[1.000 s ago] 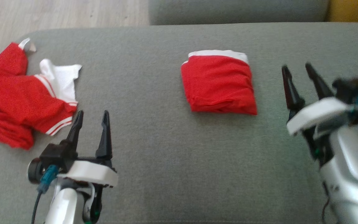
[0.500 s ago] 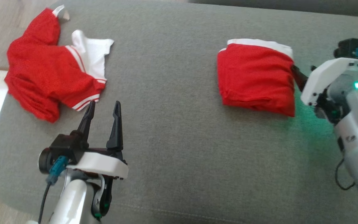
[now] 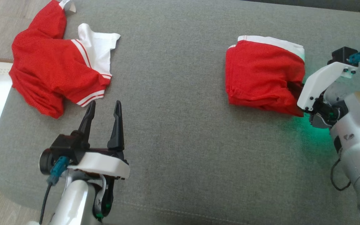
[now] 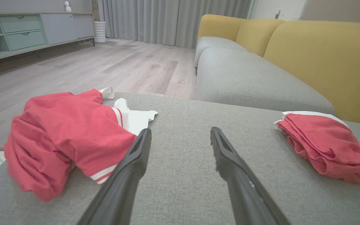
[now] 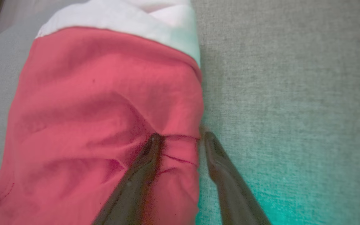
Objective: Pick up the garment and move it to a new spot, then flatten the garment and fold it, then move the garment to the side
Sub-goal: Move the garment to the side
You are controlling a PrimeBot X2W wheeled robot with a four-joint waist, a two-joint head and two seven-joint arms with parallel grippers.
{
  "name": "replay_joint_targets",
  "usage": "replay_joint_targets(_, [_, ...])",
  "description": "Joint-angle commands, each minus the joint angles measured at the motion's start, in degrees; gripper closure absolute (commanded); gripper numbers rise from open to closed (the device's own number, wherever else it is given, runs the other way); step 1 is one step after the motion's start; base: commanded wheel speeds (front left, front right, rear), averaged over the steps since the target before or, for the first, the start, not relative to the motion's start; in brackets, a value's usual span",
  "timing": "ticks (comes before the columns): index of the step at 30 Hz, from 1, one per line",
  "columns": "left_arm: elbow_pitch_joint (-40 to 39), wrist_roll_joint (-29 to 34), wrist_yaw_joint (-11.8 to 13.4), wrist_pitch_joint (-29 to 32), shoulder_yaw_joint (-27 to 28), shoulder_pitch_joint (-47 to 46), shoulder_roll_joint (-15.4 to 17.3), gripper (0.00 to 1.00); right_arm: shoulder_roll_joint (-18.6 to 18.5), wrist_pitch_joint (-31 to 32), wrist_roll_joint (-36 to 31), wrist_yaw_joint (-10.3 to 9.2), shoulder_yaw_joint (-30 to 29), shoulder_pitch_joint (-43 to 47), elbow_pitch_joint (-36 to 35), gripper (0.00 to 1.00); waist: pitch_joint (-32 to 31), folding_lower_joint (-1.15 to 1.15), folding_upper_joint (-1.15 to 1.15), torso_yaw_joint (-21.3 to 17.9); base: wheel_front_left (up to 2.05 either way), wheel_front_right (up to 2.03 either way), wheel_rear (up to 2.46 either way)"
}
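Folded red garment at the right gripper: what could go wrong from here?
The right gripper straddles the right edge of the folded garment, one finger on top, one beside it over the cushion; it may catch only the upper layers, so the fold opens when moved. Cloth puckers at the fingers; dragging could bunch it further.

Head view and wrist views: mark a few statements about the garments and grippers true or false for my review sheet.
1. The right gripper has one finger on the folded garment and one on the grey cushion beside its edge. True.
2. The left gripper grips the crumpled garment. False: it is open and empty, above the grey cushion near that garment's hem.
3. The folded garment lies on top of the crumpled garment. False: they lie apart on the grey cushion.
4. The crumpled garment lies at the grey cushion's left end. True.
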Motion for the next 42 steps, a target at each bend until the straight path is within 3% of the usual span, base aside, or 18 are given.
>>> replay_joint_targets(1, [-1.90,-0.49,0.45,-0.30,1.34,-2.79,0.28,0.00,0.83,-0.55,0.58,0.44,1.30,0.27,-0.20,1.00,0.04,0.00,0.00,-0.26,0.00,0.00,0.00])
replay_joint_targets(8, [-1.92,-0.02,0.24,-0.30,1.59,-2.70,0.28,0.00,0.16,-8.17,1.41,0.44,2.08,-1.09,-1.13,1.00,-0.77,0.00,0.00,-2.30,0.00,0.00,0.00])
replay_joint_targets(12, [-2.07,0.39,-0.30,-0.30,1.80,-2.52,0.28,0.00,0.34,-9.53,1.60,0.44,3.18,-1.55,-1.15,1.00,-1.67,0.00,0.00,-4.49,0.00,0.00,0.00])
replay_joint_targets(19, [-2.16,0.09,-2.96,-0.30,0.80,-3.18,0.28,0.00,-0.42,-9.49,2.71,0.44,6.82,-2.14,-2.37,1.00,-2.87,0.00,0.00,-11.93,0.00,0.00,0.00])
replay_joint_targets(26, [-0.91,0.44,-4.29,-0.30,-1.42,-3.91,0.28,0.00,-0.28,-10.17,5.23,0.44,9.70,-2.16,-4.44,1.00,-3.01,0.00,0.00,-20.71,0.00,0.00,0.00])
replay_joint_targets(31, [0.04,-0.17,-5.25,-0.30,-4.34,-5.09,0.28,0.00,-0.77,-11.20,6.94,0.44,11.57,-2.18,-5.56,1.00,-1.98,0.00,0.00,-24.92,0.00,0.00,0.00])
replay_joint_targets(35, [0.70,-0.12,-5.66,-0.30,-5.70,-6.25,0.28,0.00,-2.84,-12.58,7.51,0.44,13.50,-2.68,-6.28,1.00,0.07,0.00,0.00,-26.13,0.00,0.00,0.00])
replay_joint_targets(42, [1.72,1.17,-6.07,-0.30,-5.61,-8.24,0.30,0.00,-9.44,-14.81,6.57,0.44,16.82,-7.33,-5.94,1.00,4.69,0.00,0.00,-24.86,0.00,0.00,0.00])
